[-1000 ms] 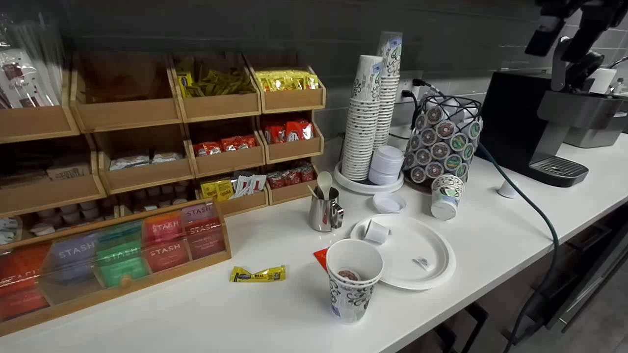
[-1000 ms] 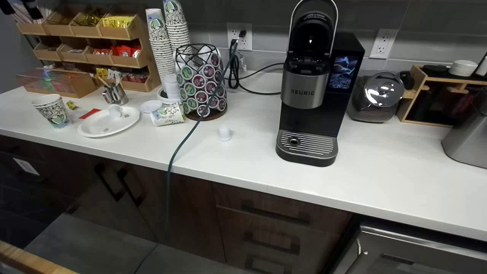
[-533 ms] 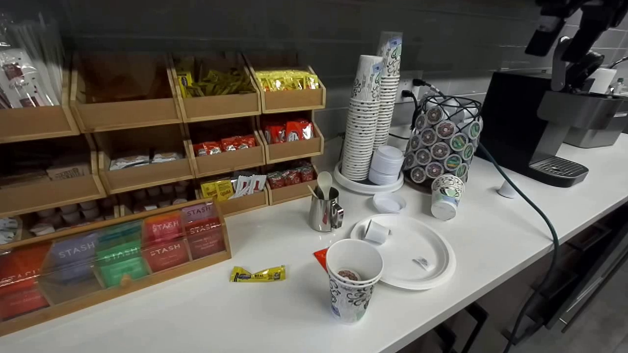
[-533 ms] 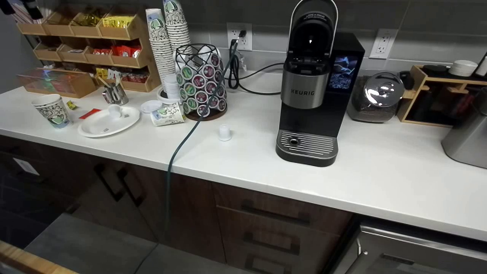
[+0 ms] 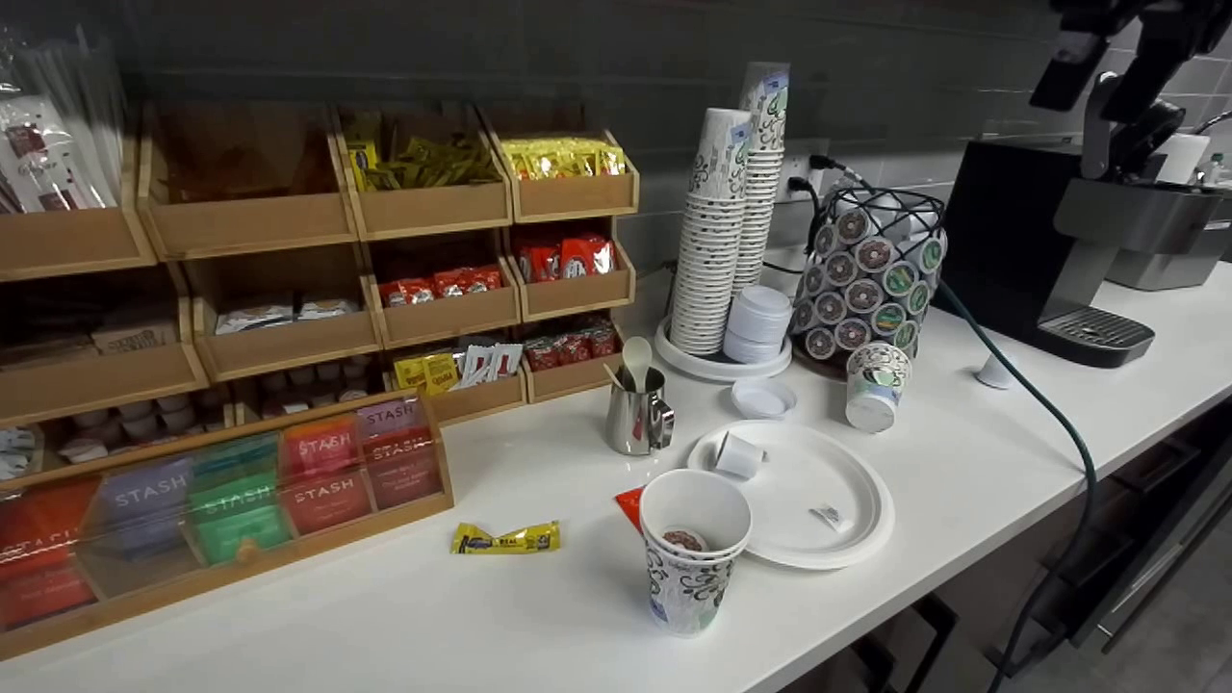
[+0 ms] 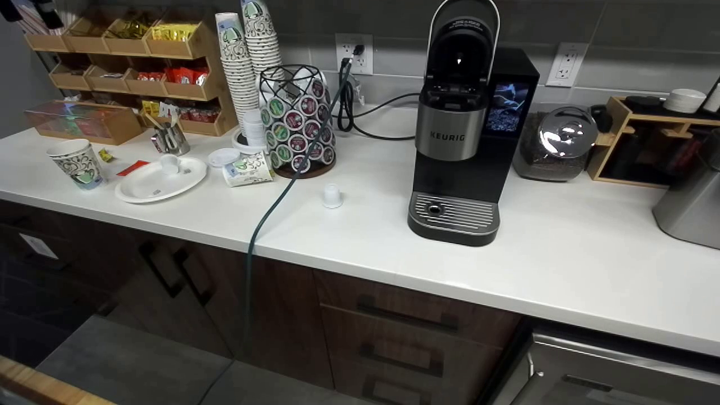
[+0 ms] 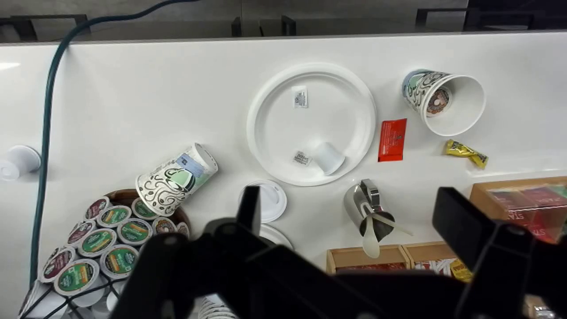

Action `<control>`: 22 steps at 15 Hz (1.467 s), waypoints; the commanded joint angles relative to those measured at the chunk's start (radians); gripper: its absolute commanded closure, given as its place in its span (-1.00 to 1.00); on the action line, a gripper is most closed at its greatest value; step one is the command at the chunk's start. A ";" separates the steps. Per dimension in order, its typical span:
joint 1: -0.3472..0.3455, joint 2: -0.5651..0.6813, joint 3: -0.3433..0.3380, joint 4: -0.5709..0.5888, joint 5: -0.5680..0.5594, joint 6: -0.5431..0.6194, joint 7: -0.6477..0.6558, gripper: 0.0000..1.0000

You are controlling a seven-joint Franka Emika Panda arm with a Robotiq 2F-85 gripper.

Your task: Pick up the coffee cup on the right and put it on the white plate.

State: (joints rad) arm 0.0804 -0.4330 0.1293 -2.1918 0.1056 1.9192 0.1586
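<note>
coffee cup [image 6: 248,170] between “stash” packets [image 5: 236,510] and “keurig” machine [image 6: 450,146]

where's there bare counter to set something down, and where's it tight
Bare: counter in front of the jar; between cord and plate, along the front edge; between tea box and standing cup, except a loose yellow packet. Crowded: behind the plate, where tipped cup, lid and pod rack sit close together.

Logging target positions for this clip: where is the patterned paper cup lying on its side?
In the left half of the wrist view, the patterned paper cup lies between the white plate and the pod rack, nearer the rack.
</note>
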 commanded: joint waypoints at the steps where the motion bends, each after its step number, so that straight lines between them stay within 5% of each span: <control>1: 0.002 0.001 -0.002 0.002 -0.001 -0.002 0.001 -1.00; 8: 0.002 0.001 -0.002 0.002 -0.001 -0.002 0.001 -1.00; 16: -0.054 0.157 -0.166 0.027 0.032 0.035 -0.248 -1.00; 22: -0.095 0.218 -0.181 -0.022 -0.010 0.035 -0.257 -1.00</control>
State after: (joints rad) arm -0.0107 -0.2152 -0.0545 -2.2164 0.0952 1.9573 -0.0981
